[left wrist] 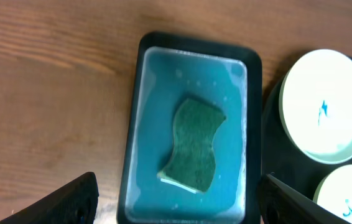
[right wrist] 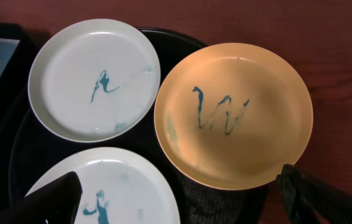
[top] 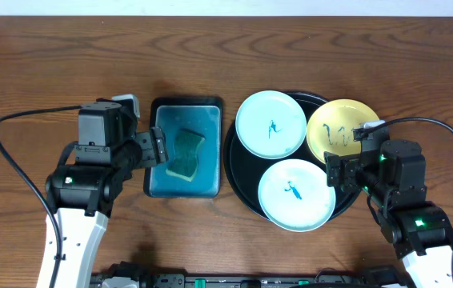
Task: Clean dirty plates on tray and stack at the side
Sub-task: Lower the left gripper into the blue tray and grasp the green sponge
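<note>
Left gripper (top: 158, 150): jaws wide apart, holding nothing and touching nothing. It hangs over the left side of the sponge tray (top: 210, 108). In the left wrist view the sponge (left wrist: 193, 146) lies between and ahead of the two fingers (left wrist: 73, 199).

Right gripper (top: 334, 170): jaws wide apart, empty. It sits over the right side of the black tray (top: 238, 180), between the yellow plate (top: 340, 132) and the near mint plate (top: 296, 194).

Counts:
- Plates: 3 (2 mint, 1 yellow). All carry teal scribbles in the middle and all are on the black tray, none stacked. The far mint plate (top: 270, 124) is at the tray's upper left. The yellow plate hangs past the right rim.
- Black tray: 1.
- Sponge tray: 1, just left of the black tray.
- Sponge: 1, green, lying flat in the sponge tray.

No plate is on the bare table (top: 50, 64).
</note>
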